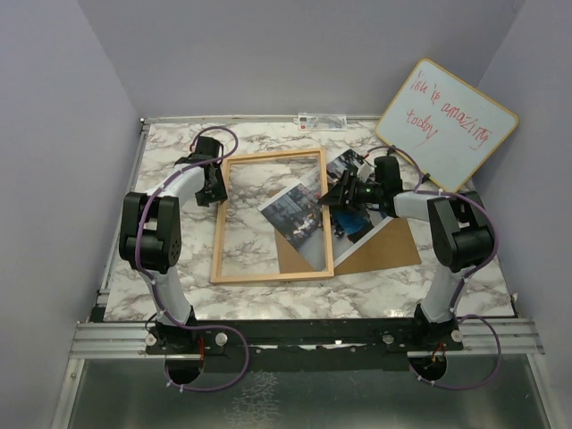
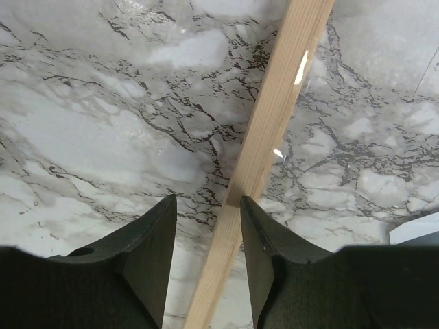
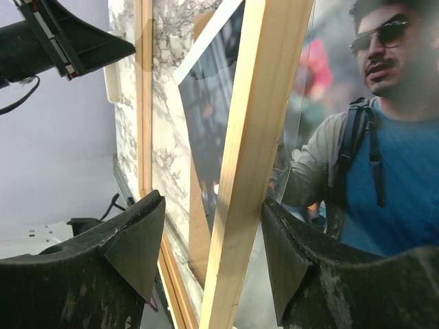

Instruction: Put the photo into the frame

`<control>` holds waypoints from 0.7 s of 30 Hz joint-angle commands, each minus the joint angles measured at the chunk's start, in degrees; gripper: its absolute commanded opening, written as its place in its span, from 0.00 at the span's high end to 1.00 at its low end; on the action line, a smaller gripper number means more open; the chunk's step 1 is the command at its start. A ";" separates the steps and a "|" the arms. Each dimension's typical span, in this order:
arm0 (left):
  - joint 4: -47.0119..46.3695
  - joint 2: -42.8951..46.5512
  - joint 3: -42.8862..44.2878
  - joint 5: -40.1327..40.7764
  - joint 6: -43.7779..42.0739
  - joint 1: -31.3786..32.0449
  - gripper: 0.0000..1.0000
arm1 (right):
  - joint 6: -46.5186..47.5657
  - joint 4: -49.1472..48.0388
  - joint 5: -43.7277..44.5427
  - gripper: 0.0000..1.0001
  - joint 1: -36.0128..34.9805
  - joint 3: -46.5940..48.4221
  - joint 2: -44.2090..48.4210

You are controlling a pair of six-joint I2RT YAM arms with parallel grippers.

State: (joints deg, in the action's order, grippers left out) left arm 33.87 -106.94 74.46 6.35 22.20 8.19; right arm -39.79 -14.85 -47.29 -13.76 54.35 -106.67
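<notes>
The frame [image 1: 268,275], thin light wood with a clear pane, lies flat in the middle of the marble table. The photo [image 1: 295,214] lies tilted across it, and the frame's right rail crosses over it. My left gripper [image 1: 217,188] stands open astride the left rail [image 2: 274,116]; its right finger is at the wood and its left finger is apart from it. My right gripper [image 1: 332,198] is open astride the right rail [image 3: 264,103], with a gap on the left side. In the right wrist view the photo [image 3: 384,171] shows a man in a blue shirt.
A plain brown backing board [image 1: 389,250] lies right of the frame, partly under the photo. A whiteboard with red writing [image 1: 447,125] leans at the back right corner. Purple walls close in the table on three sides.
</notes>
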 commanded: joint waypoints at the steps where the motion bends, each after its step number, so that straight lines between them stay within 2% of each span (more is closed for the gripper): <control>1: 1.55 -5.74 -3.57 -6.30 1.27 2.27 0.56 | -3.97 -4.09 -9.66 0.38 -3.12 2.67 1.28; 9: 0.93 -5.46 -4.85 -9.73 1.36 2.35 0.63 | -7.42 3.57 -1.98 0.37 -3.11 5.67 -1.35; 15: -0.62 -5.78 -6.42 -12.86 2.26 2.36 0.63 | -15.76 1.04 -1.24 0.30 -3.07 6.07 -4.03; 21: -1.65 -6.00 -7.12 -14.29 2.98 2.37 0.63 | -17.92 -5.46 -6.54 0.25 -3.10 7.35 -5.41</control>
State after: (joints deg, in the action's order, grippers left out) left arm 30.37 -106.28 72.29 3.86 22.46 8.14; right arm -52.99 -11.77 -46.44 -14.74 58.57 -111.24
